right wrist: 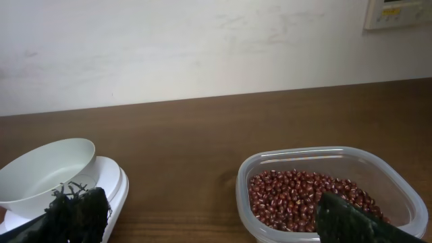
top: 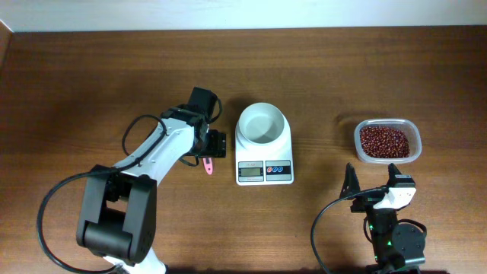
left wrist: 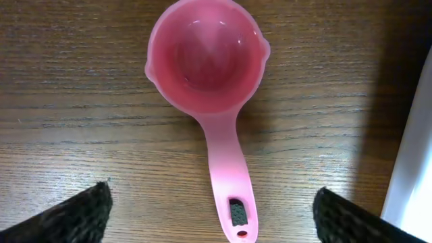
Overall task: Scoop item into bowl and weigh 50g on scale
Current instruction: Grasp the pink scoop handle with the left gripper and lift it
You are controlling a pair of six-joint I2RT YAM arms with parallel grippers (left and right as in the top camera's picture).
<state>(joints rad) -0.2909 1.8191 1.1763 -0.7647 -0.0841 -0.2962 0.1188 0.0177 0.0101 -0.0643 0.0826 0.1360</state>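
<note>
Left hand (left wrist: pixel 212 202) spread, wooden table (top: pixel 76 76), white wall (right wrist: pixel 202 47)

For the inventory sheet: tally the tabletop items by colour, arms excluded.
White: 2, the bowl and the scale
Pink: 1, the scoop
Clear: 1, the tub holding beans
Total: 4

table (left wrist: pixel 81 101): grained wood | scoop (left wrist: pixel 206 61): glossy pink plastic | bowl (right wrist: pixel 47 169): smooth white
</note>
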